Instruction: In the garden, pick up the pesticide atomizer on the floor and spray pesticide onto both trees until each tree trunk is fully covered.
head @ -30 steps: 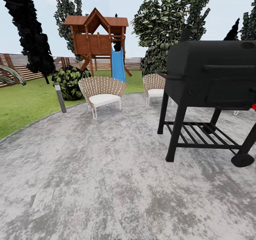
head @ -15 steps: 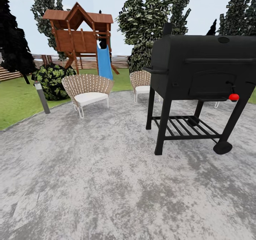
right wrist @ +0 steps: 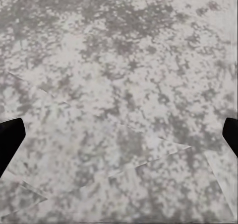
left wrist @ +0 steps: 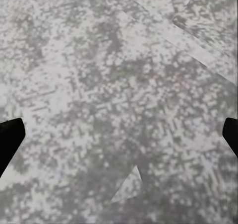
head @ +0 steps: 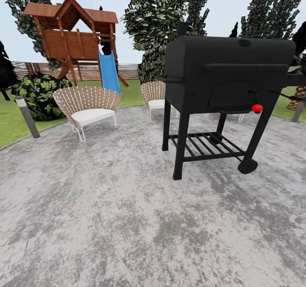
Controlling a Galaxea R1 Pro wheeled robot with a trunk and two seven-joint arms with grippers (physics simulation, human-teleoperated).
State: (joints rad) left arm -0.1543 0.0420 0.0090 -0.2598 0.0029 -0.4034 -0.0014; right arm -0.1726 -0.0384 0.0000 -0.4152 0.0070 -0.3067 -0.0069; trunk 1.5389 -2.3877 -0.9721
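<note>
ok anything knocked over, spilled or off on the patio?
Nothing stands out. The black grill stands upright on the grey patio, both wicker chairs are upright, and the playhouse looks intact.

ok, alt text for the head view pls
A black barbecue grill on wheels stands on a mottled grey stone patio. Behind it sit two wicker chairs, a wooden playhouse with a blue slide, lawn, fence and trees.
</note>
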